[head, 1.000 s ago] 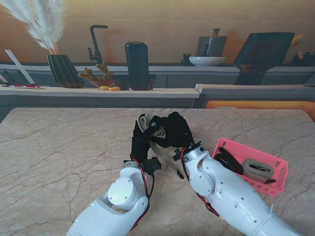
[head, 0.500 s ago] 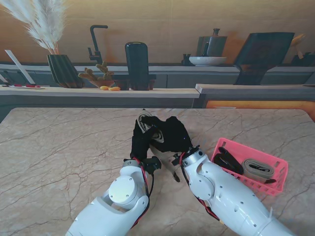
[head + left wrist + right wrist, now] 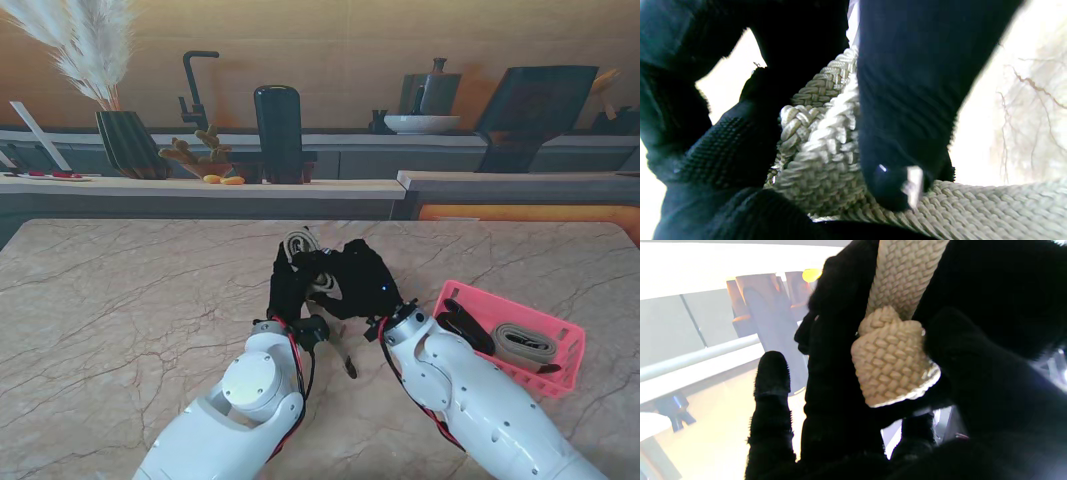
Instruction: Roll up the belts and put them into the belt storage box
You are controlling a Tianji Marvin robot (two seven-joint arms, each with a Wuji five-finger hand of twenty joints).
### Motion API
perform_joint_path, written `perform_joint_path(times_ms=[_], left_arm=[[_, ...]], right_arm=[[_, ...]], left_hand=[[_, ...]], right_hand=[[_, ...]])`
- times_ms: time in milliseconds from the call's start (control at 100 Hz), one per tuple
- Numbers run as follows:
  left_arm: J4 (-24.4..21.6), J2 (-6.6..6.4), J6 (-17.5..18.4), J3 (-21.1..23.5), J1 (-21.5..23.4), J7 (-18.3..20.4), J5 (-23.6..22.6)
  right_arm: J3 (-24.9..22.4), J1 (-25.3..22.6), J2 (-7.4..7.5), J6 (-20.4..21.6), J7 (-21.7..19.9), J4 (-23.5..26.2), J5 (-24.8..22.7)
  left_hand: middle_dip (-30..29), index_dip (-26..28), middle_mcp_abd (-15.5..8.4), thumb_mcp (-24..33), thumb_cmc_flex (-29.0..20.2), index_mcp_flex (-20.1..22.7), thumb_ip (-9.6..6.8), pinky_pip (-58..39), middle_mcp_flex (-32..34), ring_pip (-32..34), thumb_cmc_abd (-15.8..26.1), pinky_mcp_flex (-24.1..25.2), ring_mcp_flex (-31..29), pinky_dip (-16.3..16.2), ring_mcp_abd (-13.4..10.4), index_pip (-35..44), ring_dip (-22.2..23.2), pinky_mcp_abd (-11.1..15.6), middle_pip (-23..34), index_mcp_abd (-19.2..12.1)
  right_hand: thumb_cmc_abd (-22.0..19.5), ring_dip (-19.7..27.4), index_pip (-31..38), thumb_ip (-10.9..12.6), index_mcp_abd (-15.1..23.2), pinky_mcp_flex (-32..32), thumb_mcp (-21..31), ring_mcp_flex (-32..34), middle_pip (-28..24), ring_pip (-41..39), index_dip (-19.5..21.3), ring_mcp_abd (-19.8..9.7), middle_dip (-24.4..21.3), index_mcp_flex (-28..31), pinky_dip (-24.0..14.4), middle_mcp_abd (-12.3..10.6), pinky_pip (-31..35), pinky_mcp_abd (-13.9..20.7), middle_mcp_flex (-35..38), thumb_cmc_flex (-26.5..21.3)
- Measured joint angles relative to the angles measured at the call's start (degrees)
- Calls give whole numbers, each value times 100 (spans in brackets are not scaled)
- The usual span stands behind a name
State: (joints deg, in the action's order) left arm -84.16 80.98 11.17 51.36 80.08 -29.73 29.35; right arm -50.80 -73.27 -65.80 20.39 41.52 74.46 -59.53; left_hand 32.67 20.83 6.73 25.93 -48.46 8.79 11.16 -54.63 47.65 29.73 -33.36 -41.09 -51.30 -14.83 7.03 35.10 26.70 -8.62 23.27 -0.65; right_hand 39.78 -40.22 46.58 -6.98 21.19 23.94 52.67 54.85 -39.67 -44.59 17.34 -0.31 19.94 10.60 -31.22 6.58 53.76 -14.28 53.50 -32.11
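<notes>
Three belts: one woven beige belt (image 3: 300, 245), two in one pink box (image 3: 560, 375).

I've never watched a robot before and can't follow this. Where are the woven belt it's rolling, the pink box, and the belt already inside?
woven belt (image 3: 298, 241), stand view, its coiled part
pink box (image 3: 574, 352), stand view, right rim
stored belt (image 3: 524, 345), stand view, its middle
</notes>
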Motion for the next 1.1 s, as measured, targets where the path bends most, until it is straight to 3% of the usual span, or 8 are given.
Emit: perform_joint_path(times_ms=[30,220,310,480,540,720,910,1100], left_arm=[[-1,0,-2,6,-5,45,33],[21,-22,-128,42,-40,190,51],[43,-51,-159,59,-34,295,113],[46,-183,-233,141,13,989,192],[45,-250,-315,169,17,1287,194],[90,-434,-455,217,1,1815,85],[126,-542,-600,268,-18,2132,-44],[126,-711,-762,288,-57,2819,-218]], right_arm=[[-86,-73,24,0,8,77,-71],[-729,-667,147,-10,-272,809,-103],[-843,-826,189,-137,-408,1053,-166],[-1060,-978,181,-236,-226,1115,-243],[-1271,-1092,173,-167,-291,1212,-250],[-1873,-1312,235,695,-1254,1548,-247],[-2366,-1393,299,1214,-2288,1758,103],[-2567,-1388,409,1400,-3114,1908,289]], left_hand=[[8,68,0,-26,-133,0,104,-187,64,35,13,-90,-69,-1,0,130,68,64,-54,35],[148,216,-83,113,-795,405,96,-492,342,437,257,-194,-212,7,28,385,518,-8,-109,215],[283,287,-83,193,-950,596,76,-683,397,518,257,-122,-212,-9,154,425,647,-190,-114,267],[708,360,-72,119,-1017,1037,71,-853,645,651,242,-134,-270,-192,200,425,778,-237,-537,321],[709,431,-52,47,-1017,1270,-45,-940,744,744,239,-207,-338,-202,220,457,780,-261,-547,335],[621,565,149,-196,-1020,1970,-231,-1173,990,895,241,-418,-562,-256,360,520,748,-429,-661,338],[41,419,347,-398,-1109,2204,-279,-1269,932,979,487,-458,-578,-205,487,241,627,-563,-426,337],[-738,56,492,-649,-1301,2396,-278,-1272,274,995,800,-400,-529,-182,538,-545,615,-582,-418,476]], right_hand=[[-15,8,-105,0,-13,-58,37,-89,-1,62,7,3,0,-65,0,5,-54,27,-114,135],[-198,148,-961,132,-486,-461,-301,-925,248,632,-63,30,68,-403,-191,60,-409,64,-1445,576],[-318,209,-1276,255,-601,-500,-564,-1004,682,800,-67,59,2,-441,-266,-173,-559,64,-1887,713],[-311,274,-1023,255,-699,-494,-555,-1062,769,955,401,107,2,-68,-364,-177,-633,64,-1934,814],[-311,338,-990,255,-702,-482,-555,-1072,858,1064,612,110,2,46,-395,-177,-656,64,-1940,814],[-313,578,-997,255,-563,-110,-537,-1125,987,1522,897,105,2,112,-407,-177,-717,222,-2001,735],[-319,958,-903,254,-161,265,-337,-1103,1134,2160,974,133,-14,-55,-400,-178,-808,223,-2202,4],[-321,1257,-819,252,-204,381,-276,-1062,1331,2660,830,337,-103,-287,-334,-183,-887,223,-2448,-127]])
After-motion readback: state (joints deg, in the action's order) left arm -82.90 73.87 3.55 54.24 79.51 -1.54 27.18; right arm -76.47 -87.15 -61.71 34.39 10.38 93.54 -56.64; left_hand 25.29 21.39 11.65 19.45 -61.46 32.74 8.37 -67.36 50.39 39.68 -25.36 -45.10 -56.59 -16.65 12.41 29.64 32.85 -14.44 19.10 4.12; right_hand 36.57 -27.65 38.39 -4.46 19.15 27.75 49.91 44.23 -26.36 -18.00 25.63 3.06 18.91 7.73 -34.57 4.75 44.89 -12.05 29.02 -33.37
